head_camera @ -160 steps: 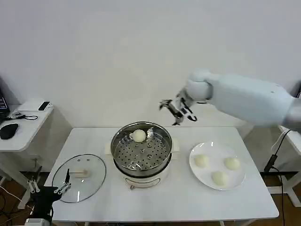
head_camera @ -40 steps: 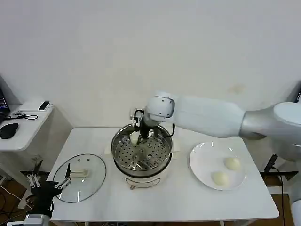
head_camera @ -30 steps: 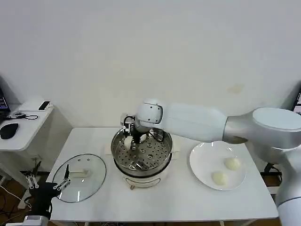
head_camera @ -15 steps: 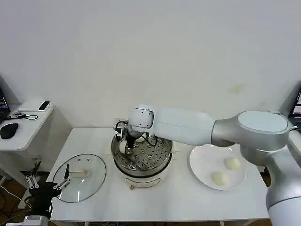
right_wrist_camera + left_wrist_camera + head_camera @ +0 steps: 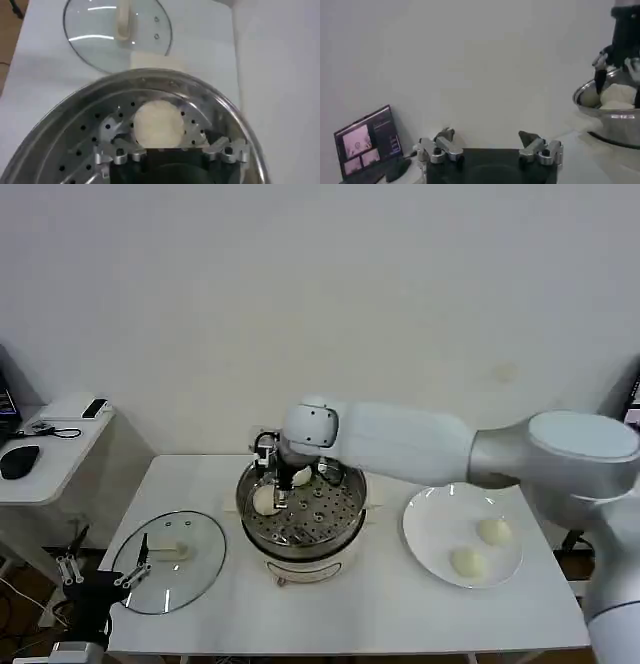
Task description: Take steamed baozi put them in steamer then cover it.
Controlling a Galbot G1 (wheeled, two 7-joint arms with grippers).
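Lifting a little since half a second ago, right tool point(image 5: 272, 484) is hanging with fingers spread over a baozi point(image 5: 265, 500) now lying in the steamer point(image 5: 345, 519), while left tool point(image 5: 100, 582), fingers spread, is waiting beside the tabletop point(image 5: 380, 604).

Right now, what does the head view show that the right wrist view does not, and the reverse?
Head view alone: the plate with two baozi, the second bun in the steamer, and the left gripper parked low beside the table.

Right wrist view alone: the right gripper open just above the released baozi.

Both: the steamer and the glass lid lying on the table.
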